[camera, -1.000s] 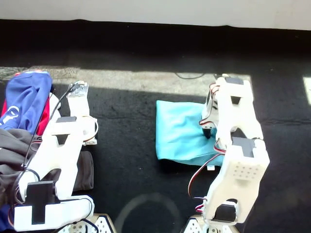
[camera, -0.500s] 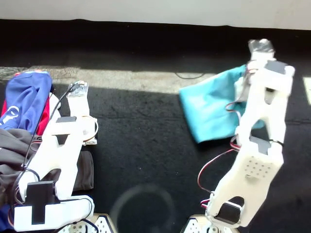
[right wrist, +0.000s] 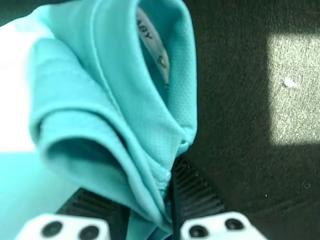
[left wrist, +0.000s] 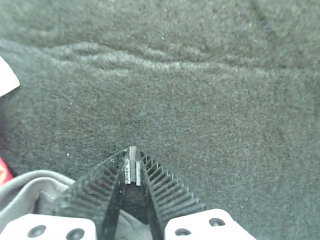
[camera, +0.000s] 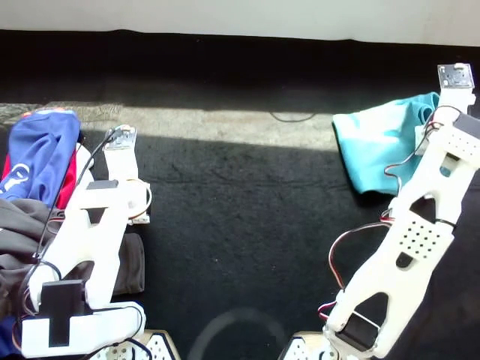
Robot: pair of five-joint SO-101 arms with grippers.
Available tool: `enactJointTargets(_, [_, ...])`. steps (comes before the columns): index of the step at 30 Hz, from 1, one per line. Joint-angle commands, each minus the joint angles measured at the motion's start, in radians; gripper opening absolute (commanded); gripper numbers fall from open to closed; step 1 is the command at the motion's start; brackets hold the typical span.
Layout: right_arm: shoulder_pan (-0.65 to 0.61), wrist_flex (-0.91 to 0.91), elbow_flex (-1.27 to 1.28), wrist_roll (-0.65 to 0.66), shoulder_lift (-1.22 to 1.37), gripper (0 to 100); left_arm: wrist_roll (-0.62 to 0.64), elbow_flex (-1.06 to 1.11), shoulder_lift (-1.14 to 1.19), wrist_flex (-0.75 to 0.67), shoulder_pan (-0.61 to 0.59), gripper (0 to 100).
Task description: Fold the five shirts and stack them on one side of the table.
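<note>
We are starting nearest the arm bases, with the pile of unfolded shirts [camera: 30, 202] as our marker. A grey shirt [camera: 15, 225] is lying at the near end of the pile, and it is spreading out under the left arm. The left gripper [left wrist: 131, 170] is resting just beside the pile, over the black table cover [camera: 225, 225], with its jaws pressed together and gripping nothing. Farther back in the pile, a blue shirt [camera: 37, 150] is lying over a red one [camera: 69, 180], and we are counting four shirts waiting there, none folded.

Well apart from the pile, at the far opposite side of the table, the right gripper [right wrist: 167, 192] is clamping an edge of the teal shirt [right wrist: 100, 100]. The cloth is bunching loosely below the jaws rather than lying in a neat fold, and we cannot tell whether it is hanging fully off the table.

We are judging the task as barely begun: no stack is showing, the teal shirt is not yet set down, and four remain.
</note>
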Motion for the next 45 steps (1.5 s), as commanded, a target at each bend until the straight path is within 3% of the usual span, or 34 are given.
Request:
enactJointTargets(1, [-0.002, -0.007, -0.136, 0.014, 0.031, 0.9, -0.003, -0.004, -0.027, -0.021, -0.007, 1])
enactJointTargets(3, [-0.001, 0.012, -0.159, 0.012, 0.042, 3.2, -0.003, 0.001, -0.027, -0.021, -0.007, 1])
enactJointTargets(9, [-0.002, 0.107, -0.286, 0.008, 0.041, 27.4, -0.003, 0.007, -0.028, -0.021, -0.005, 1])
enactJointTargets(17, [-0.001, 0.259, -0.553, 0.006, 0.041, 28.2, -0.003, 0.007, -0.028, -0.021, -0.005, 1])
enactJointTargets(23, [-0.013, 0.496, -0.65, 0.006, -0.01, 28.2, -0.005, -0.005, -0.041, -0.014, -0.008, 1])
enactJointTargets(29, [-0.012, 0.553, -0.645, -0.144, -0.122, 28.2, -0.005, -0.166, -0.157, 0.301, -0.047, 1])
enactJointTargets(32, [-0.012, 0.556, -0.642, -0.155, -0.196, 28.2, -0.005, -0.277, -0.252, 0.466, -0.094, 1])
enactJointTargets(36, [-0.012, 0.558, -0.613, -0.153, -0.34, 28.3, -0.011, -0.41, -0.358, 0.697, -0.196, 11])
enactJointTargets(39, [-0.013, 0.558, -0.433, -0.153, -0.501, 28.3, -0.094, -0.456, -0.4, 0.847, -0.268, 20])
enactJointTargets(45, [-0.054, 0.553, 0.182, -0.153, -0.931, 28.4, -0.249, -0.351, -0.397, 0.934, -0.335, 20])
